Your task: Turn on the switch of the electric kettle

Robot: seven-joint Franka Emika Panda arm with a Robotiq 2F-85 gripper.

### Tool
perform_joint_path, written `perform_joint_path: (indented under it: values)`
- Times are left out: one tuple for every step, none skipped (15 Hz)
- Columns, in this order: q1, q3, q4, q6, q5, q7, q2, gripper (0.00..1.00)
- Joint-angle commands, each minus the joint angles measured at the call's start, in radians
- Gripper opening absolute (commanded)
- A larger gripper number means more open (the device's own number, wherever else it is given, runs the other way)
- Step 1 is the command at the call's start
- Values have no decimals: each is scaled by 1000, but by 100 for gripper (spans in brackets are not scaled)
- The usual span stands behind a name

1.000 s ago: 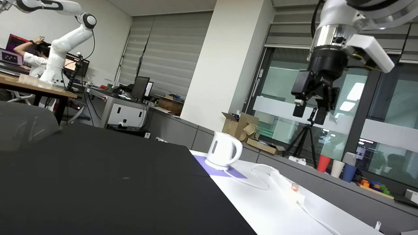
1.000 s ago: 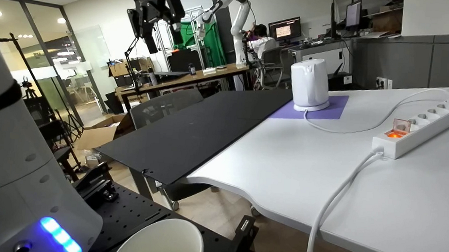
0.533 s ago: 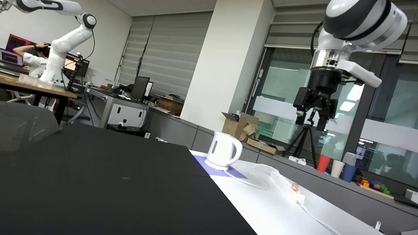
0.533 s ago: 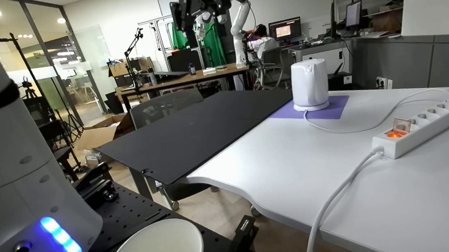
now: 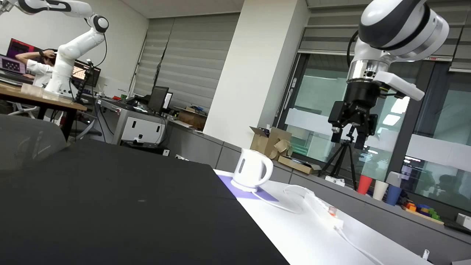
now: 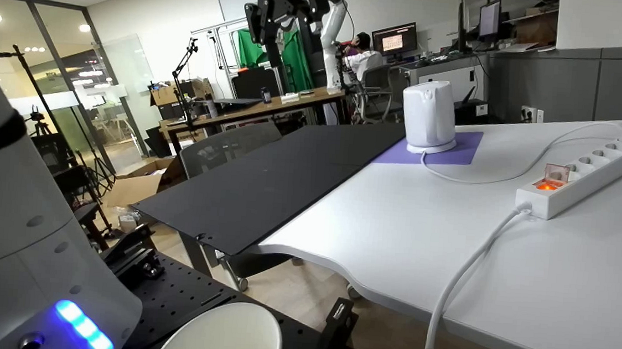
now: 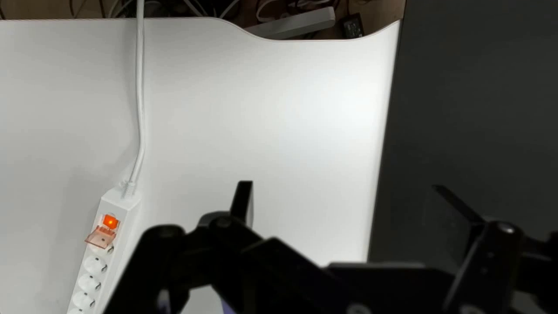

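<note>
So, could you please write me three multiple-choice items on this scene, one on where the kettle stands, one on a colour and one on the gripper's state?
1. Where does the electric kettle stand?
A) on the cardboard box
B) on the purple sheet
C) on the floor

2. What colour is the lit switch on the power strip?
A) green
B) blue
C) orange

3. How does the gripper stand?
A) open
B) clamped on the electric kettle
C) clamped on a cord

Right letters:
1: B, since both exterior views show the purple sheet beneath the electric kettle.
2: C, since it glows orange in the wrist view.
3: A, since the wrist view shows the fingers wide apart with nothing held between them.
</note>
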Motion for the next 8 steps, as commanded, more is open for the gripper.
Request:
perform_joint_path:
  values:
    - [5,-4,1,-2,-2,2,0,100]
    - [5,-4,1,-2,-2,2,0,100]
    - [5,-4,1,-2,-2,2,0,100]
    - [5,-4,1,-3,-2,2,0,100]
    - [5,-4,2,-3,-2,2,0,100]
    - [5,-4,2,-3,-2,2,0,100]
    - [0,-8,34,-2,-13,-8,35,100]
    - [-4,-13,65,8,-19,-15,69,100]
